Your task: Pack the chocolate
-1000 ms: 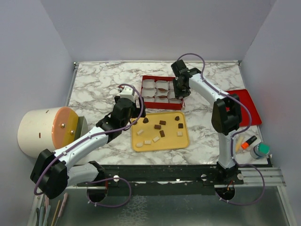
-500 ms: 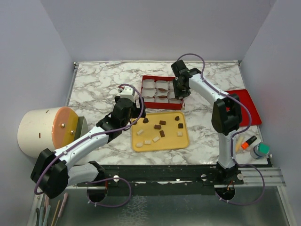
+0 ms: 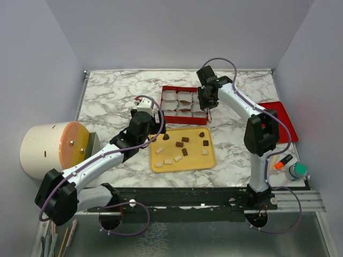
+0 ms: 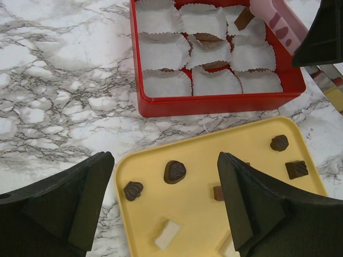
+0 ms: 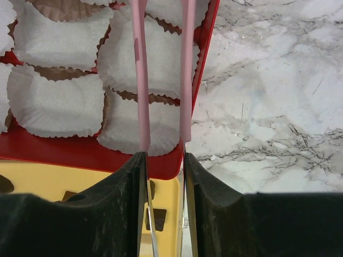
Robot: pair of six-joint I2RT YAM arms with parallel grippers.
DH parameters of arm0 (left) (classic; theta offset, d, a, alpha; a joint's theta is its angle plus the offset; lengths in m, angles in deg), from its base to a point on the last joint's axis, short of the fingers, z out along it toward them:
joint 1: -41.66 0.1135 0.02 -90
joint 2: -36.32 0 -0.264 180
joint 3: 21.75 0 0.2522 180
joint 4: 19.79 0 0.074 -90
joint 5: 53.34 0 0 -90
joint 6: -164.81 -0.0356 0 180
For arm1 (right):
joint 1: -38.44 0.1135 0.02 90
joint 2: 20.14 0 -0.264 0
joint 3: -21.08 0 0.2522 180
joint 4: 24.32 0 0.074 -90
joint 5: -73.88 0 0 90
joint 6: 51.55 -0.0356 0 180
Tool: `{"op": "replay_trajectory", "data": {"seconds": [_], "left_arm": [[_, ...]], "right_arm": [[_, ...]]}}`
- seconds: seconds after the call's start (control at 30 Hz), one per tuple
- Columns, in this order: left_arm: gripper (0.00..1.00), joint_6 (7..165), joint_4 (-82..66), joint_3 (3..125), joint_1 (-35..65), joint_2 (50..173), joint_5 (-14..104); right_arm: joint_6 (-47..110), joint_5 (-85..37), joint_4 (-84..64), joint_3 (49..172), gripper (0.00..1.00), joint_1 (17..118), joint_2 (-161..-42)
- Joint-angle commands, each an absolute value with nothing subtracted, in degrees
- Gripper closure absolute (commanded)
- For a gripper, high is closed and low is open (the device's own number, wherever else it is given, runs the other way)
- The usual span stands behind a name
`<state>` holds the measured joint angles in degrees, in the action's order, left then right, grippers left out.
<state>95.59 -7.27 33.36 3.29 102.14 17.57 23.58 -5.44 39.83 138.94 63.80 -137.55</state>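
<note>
R: we see right gripper [image 5: 163,160] clamped on pink tweezers [image 4: 278,24] pinching chocolate [image 4: 244,19] over red box [image 4: 214,103] | L: left gripper [image 4: 163,160] jaws apart

Nine white paper cups [image 4: 163,51] in one red box [image 4: 214,103], three rows of three. One yellow tray [image 3: 182,166], and on it seven brown chocolate pieces [image 3: 185,152] countable from above, plus five pale blocks [image 3: 159,150]. One more brown piece [image 4: 244,19] rides in the one pair of pink tongs [image 4: 276,24].
</note>
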Motion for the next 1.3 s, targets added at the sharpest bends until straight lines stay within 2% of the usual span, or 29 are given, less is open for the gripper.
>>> {"op": "replay_trajectory", "data": {"seconds": [0.0,0.3,0.73,1.0,1.27], "left_arm": [[0.12,95.68,-8.30,32.71,3.11,101.81,17.15],[0.12,95.63,-8.49,32.91,3.10,102.44,17.18],[0.12,95.73,-8.28,32.80,3.13,103.14,17.85],[0.13,95.73,-8.06,32.81,3.08,103.45,18.05],[0.13,95.73,-7.88,32.77,3.08,103.49,17.99]], "right_arm": [[24.36,-5.23,39.85,137.40,0.63,63.35,-133.93],[24.27,-8.15,39.33,126.19,0.62,64.67,-121.96],[20.04,-13.23,42.19,106.84,0.63,75.37,-101.91],[15.07,-12.99,41.62,98.72,0.63,83.06,-98.70],[12.27,-12.00,41.76,96.63,0.62,88.81,-99.73]]}}
